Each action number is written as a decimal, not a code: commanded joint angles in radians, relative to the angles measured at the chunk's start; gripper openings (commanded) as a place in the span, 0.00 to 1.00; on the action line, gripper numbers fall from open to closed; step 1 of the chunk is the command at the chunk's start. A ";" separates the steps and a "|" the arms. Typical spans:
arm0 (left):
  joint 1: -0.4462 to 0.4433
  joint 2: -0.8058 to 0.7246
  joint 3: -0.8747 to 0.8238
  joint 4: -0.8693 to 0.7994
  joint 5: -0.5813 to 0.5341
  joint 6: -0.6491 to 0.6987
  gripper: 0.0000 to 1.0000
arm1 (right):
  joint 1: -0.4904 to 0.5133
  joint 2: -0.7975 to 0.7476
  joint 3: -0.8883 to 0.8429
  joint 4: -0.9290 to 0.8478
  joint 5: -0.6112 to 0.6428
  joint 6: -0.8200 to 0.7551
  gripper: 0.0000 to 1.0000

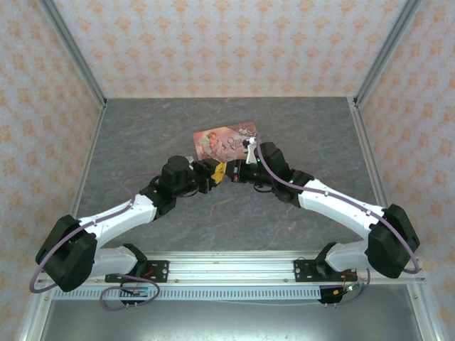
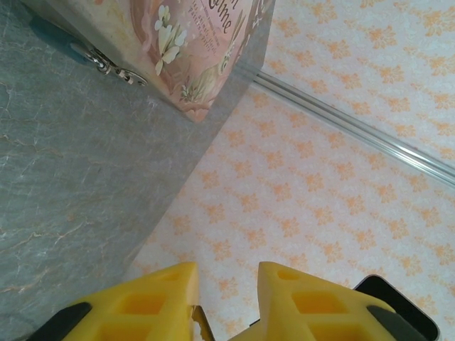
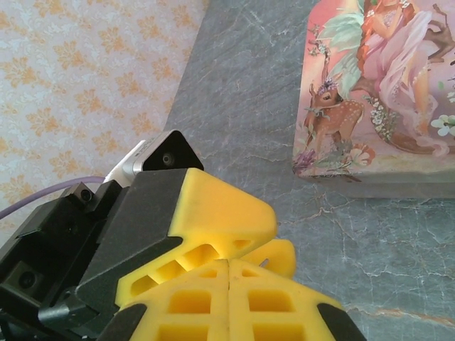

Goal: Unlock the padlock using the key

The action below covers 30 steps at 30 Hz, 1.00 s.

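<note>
Padlock [image 2: 50, 34]: teal, upper left of the left wrist view, against the side of the tin [image 2: 199, 42], on the table [image 2: 78, 185].

Left gripper [image 2: 227, 275]: jaws apart with a clear gap. A thin metal sliver sits at 1 finger's inner face, likely the key [image 2: 199, 321]; too small to be sure.

Right gripper [image 3: 229, 284]: clenched tight, nose to nose with the left at centre of the top view. You cannot tell what it pinches.

Step in hand, as I judge it: passing the key between the 2 claws. Seat the left pinch squarely on the key's head before the right releases. Keep the blade pointing at the lock.
</note>
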 commanded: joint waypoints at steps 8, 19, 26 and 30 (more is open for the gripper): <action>-0.007 -0.012 -0.015 -0.024 -0.013 -0.004 0.13 | -0.002 -0.030 -0.018 0.010 0.024 0.006 0.00; -0.008 -0.028 0.054 -0.136 -0.048 0.167 0.00 | -0.013 -0.087 -0.059 0.055 0.011 0.019 0.22; -0.008 -0.103 0.173 -0.220 -0.195 0.565 0.00 | -0.086 -0.183 -0.186 0.300 -0.089 0.116 0.40; -0.009 -0.139 0.206 -0.104 -0.206 0.779 0.00 | -0.097 -0.212 -0.219 0.443 -0.142 0.155 0.46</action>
